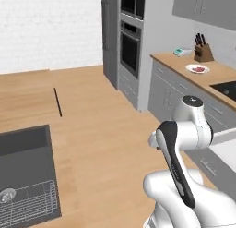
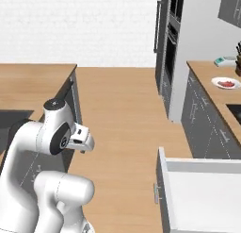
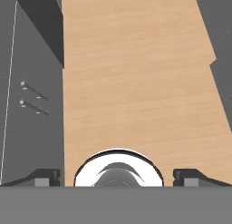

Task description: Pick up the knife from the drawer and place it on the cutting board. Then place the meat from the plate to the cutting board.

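Left base view: meat (image 1: 198, 69) is a small red slab lying on the plate (image 1: 197, 69), which sits on the wooden surface (image 1: 221, 72) along the right wall. Too small at this range to tell which way its long axis runs. Right base view gives the same: meat (image 2: 227, 83) on the plate (image 2: 226, 82), near the front edge of the surface (image 2: 207, 76).

Just behind the plate in the left view: a wooden block of black-handled knives (image 1: 203, 51), upright, and beside it a small white scale (image 1: 182, 51). A dark recess (image 1: 226, 89) is set into the surface nearer the camera.

An open drawer (image 2: 202, 194) stands pulled out of the grey cabinets below that surface; its white interior shows in the right base view, and I cannot make out anything lying inside.

Tall oven column (image 1: 131, 42) stands left of the surface end. Wooden floor (image 2: 122, 114) runs between this side and the island, which carries a dark sink (image 1: 27, 176) with a wire rack.

Hand view: claw (image 3: 118, 177) points down at the floor between cabinet fronts, fingertips (image 3: 43, 177) spread wide apart, nothing between them.
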Available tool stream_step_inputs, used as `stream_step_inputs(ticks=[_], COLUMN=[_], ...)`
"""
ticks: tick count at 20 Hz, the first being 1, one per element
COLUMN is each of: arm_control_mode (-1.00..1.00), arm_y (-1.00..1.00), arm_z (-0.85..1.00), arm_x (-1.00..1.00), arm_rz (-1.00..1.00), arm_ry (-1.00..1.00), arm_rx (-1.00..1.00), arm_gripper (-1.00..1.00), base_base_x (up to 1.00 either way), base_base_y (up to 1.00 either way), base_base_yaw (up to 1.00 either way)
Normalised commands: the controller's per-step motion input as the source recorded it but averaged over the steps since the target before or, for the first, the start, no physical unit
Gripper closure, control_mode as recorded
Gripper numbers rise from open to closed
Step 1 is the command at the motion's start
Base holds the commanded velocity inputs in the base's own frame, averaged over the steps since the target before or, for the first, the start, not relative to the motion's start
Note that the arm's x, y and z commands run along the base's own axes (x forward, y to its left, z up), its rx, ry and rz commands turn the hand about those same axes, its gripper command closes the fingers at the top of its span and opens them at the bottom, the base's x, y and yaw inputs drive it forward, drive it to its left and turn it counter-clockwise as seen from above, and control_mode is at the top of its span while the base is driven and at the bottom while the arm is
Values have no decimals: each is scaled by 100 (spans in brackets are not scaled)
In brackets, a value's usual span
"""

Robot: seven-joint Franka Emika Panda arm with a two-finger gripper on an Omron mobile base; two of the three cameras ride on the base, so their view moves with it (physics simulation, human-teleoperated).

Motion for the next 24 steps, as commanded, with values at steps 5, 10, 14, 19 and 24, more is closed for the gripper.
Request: stream_step_inputs(ticks=[5,10,14,19,24], arm_control_mode=[100,100,100,100,100], arm_y=[0,0,0,0,0], arm_z=[0,0,0,0,0], arm_x=[0,0,0,0,0], arm_rz=[0,0,0,0,0], arm_ry=[0,0,0,0,0], arm_rx=[0,0,0,0,0], arm_gripper=[-100,-100,-100,-100,-100], base_base_x=[100,100,100,100,100], base_base_y=[46,14,0,0,0], base_base_yaw=[2,0,-15,-45,-51])
